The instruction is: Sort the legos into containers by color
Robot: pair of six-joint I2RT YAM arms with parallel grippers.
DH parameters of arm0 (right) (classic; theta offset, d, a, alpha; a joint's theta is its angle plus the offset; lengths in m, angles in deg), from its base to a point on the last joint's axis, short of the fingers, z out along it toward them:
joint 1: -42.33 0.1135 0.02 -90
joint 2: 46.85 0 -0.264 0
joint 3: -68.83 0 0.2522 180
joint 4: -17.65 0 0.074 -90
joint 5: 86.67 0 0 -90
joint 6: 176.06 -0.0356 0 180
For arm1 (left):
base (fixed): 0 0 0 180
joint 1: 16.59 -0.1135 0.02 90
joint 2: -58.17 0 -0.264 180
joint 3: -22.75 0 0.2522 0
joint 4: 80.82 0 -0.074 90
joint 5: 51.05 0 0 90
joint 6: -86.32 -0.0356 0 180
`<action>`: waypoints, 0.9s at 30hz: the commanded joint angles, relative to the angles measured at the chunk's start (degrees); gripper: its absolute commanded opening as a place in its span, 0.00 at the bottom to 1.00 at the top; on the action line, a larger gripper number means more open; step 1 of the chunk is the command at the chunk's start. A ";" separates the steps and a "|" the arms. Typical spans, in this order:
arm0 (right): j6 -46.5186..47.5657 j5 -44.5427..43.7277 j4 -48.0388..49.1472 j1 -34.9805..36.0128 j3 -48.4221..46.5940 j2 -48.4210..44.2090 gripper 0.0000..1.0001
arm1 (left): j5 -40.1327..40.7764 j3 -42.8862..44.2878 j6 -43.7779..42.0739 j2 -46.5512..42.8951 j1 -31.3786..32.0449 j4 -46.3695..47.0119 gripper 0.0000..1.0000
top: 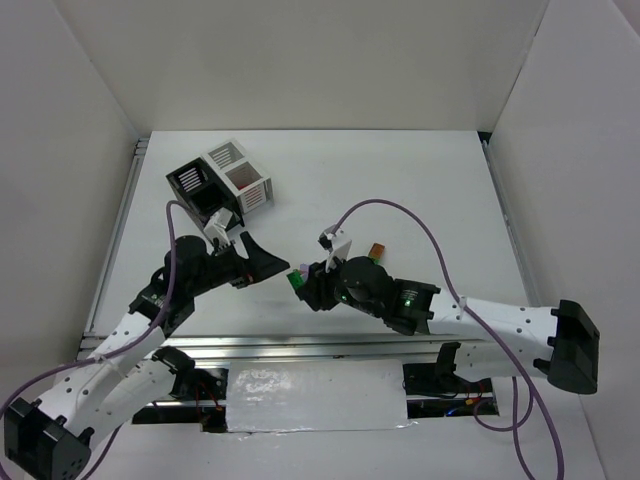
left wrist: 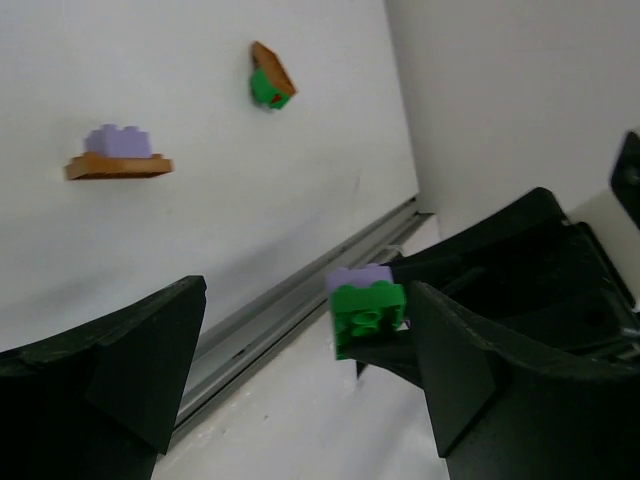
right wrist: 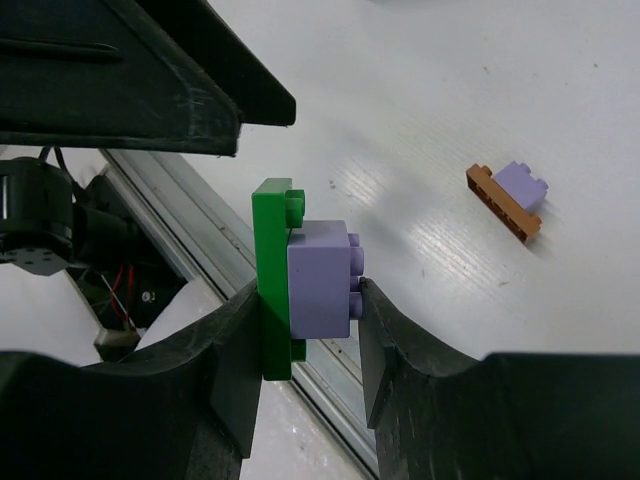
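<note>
White table (top: 420, 190), sorting seemingly barely begun: right gripper (right wrist: 310, 300) pinches a green-purple stack (right wrist: 320, 275) aloft, left gripper (left wrist: 300, 365) spread wide facing it; orange-purple stack (left wrist: 118, 155) and orange-green stack (left wrist: 270, 78) lie loose outside the bins (top: 188, 182), whose contents are hidden.

Bright even light; faint shadows; table (right wrist: 440, 240) sheen (right wrist view); foreground soft.
</note>
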 commanded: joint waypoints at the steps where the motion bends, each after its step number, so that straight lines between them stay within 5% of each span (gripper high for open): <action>1: -3.51 -6.52 -4.81 1.06 -4.62 -0.01 0.01 | -4.82 -0.12 4.52 0.81 1.40 13.41 0.95; 14: -5.36 -12.14 -7.29 3.52 -10.78 3.50 0.01 | -4.20 -1.79 4.96 4.58 4.92 17.12 0.87; 17: -5.88 -14.52 -8.52 4.40 -12.89 5.87 0.01 | -3.85 -1.53 4.61 5.03 5.36 17.30 0.74; 21: -8.60 -20.32 -12.82 5.63 -17.01 10.17 0.01 | -3.94 -0.74 4.34 5.64 5.62 17.65 0.28; 23: -9.49 -20.94 -14.31 5.63 -18.16 11.50 0.01 | -4.55 -0.56 4.08 6.17 5.71 18.61 0.17; 24: -10.19 -21.12 -14.67 5.63 -18.95 12.55 0.02 | -4.73 -0.56 3.99 6.35 5.80 18.79 0.00; 26: -11.16 -21.03 -15.11 5.72 -19.22 13.09 0.05 | -4.90 -0.13 2.94 6.79 5.89 18.61 0.00; 27: -11.25 -20.16 -14.76 5.81 -18.53 12.65 0.24 | -4.56 -0.04 2.59 6.53 5.89 17.83 0.00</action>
